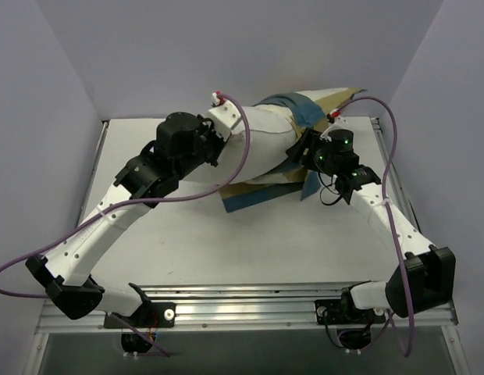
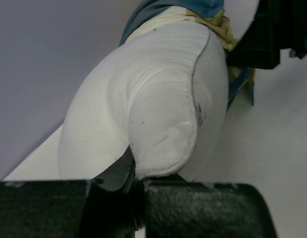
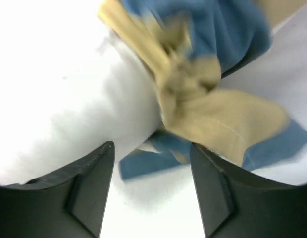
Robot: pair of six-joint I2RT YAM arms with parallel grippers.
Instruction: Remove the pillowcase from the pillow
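**A:** What is the left arm holding?

**B:** The left fingers (image 2: pixel 118 177) are closed tight on a corner of the pillow (image 2: pixel 158 99). They pinch its stitched seam (image 2: pixel 193 94), so the stuffing bulges out above them. I take that as an anchor, holding the cushion in place while the cover is drawn off the other way.

**A:** And where is the cover?

**B:** The pillowcase (image 3: pixel 220 119) is bunched around the pillow's far end, by the right fingers. Part of it lies flat under the pillow on the counter (image 1: pixel 289 242). Most of the white body is bare, so I'd judge the job well along but not done.

**A:** What about the right side?

**B:** The right fingers (image 3: pixel 94 178) are spread wide and clamp nothing. The gathered tan and blue folds sit just past their tips, and a blue strip crosses the gap. That view is blurred, so I cannot tell whether the cloth touches either tip.

**A:** How will the materials behave?

**B:** The pillow looks plump, smooth and rounded, so it is likely springy. The case is thin and limp, creased into a ropey knot. That knot offers a thick fold to grab, though cloth this thin could slip out of a shallow pinch.
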